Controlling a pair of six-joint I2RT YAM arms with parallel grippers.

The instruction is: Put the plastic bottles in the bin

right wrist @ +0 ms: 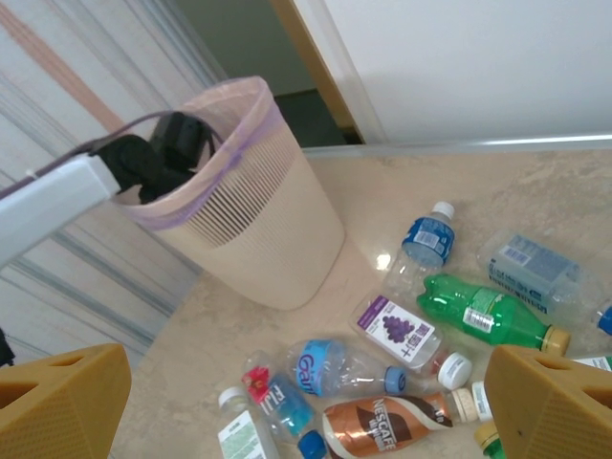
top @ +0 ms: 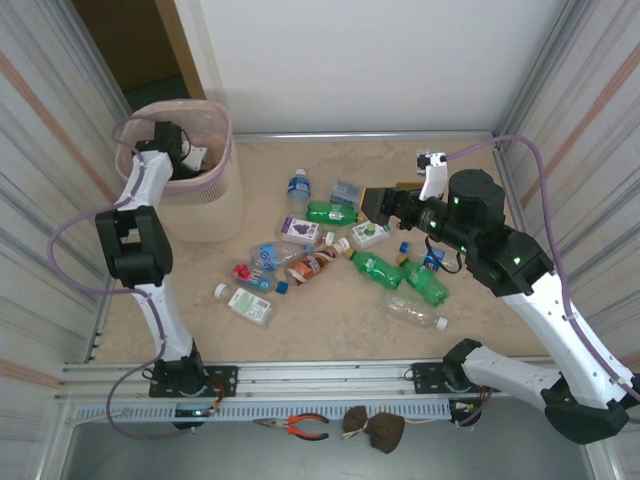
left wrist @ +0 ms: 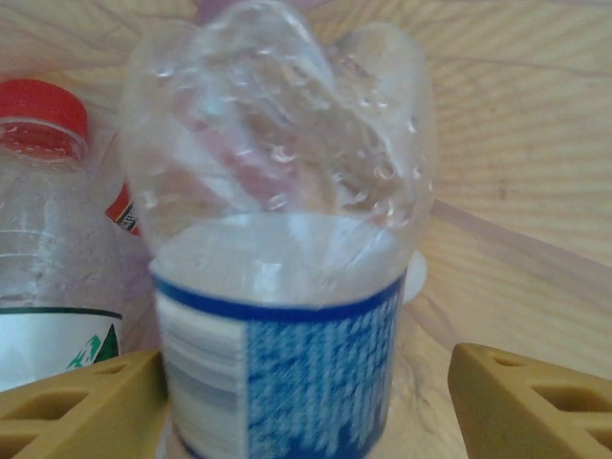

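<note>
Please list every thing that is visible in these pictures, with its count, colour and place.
table: one, beige, under everything.
bin: one, pale pink, far left corner.
green bottles: three, green, table middle and right.
brown bottle: one, brown, middle.
clear bottles: about eight, clear with various labels, middle.
blue-labelled bottle: one, clear, in bin.
red-capped bottle: one, clear, in bin.
caps: a few, blue, on the bottles.
pliers: one, red-handled, near ledge.
left pincer: yellow, open, inside bin.
right pincer: yellow, open, above the table bottles.

Beige table (top: pixel 330 320) — crushed plastic bottles (top: pixel 378 268) scattered mid-surface, pink bin (top: pixel 215 212) standing far left.
</note>
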